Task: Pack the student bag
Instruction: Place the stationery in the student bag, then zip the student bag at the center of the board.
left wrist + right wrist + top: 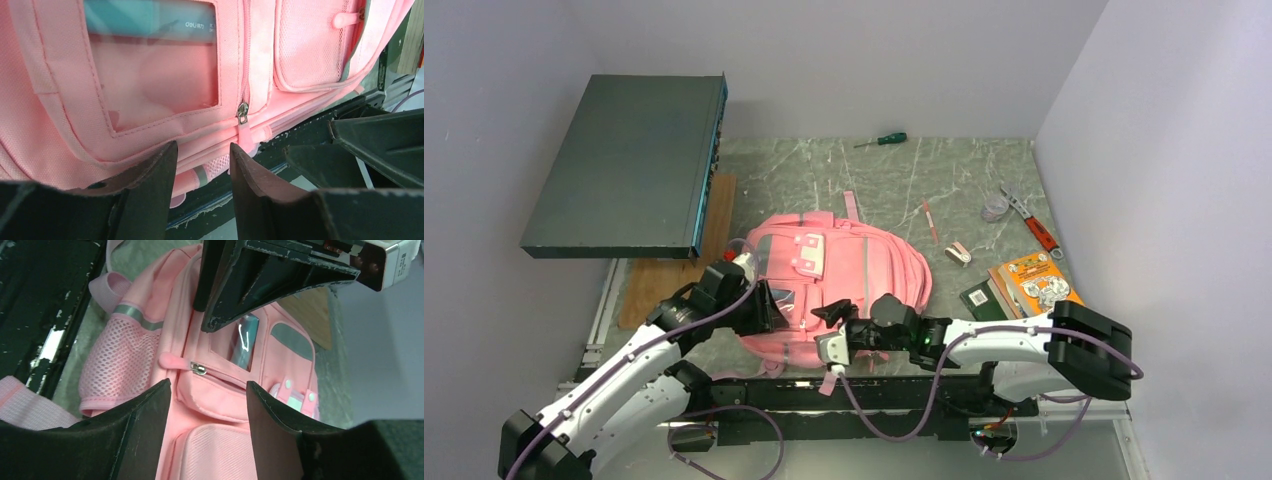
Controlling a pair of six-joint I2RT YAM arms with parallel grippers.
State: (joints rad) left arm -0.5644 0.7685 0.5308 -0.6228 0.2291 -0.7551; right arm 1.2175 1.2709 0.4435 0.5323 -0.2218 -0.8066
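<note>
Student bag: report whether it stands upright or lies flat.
Lying flat: the student bag rests on the table, its front facing up toward the overhead camera.

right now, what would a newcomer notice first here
The big pink bag lies mid-table, with the left hand and right hand open at its near side. Next come the dark slab raised at far left and the orange book on the right.
</note>
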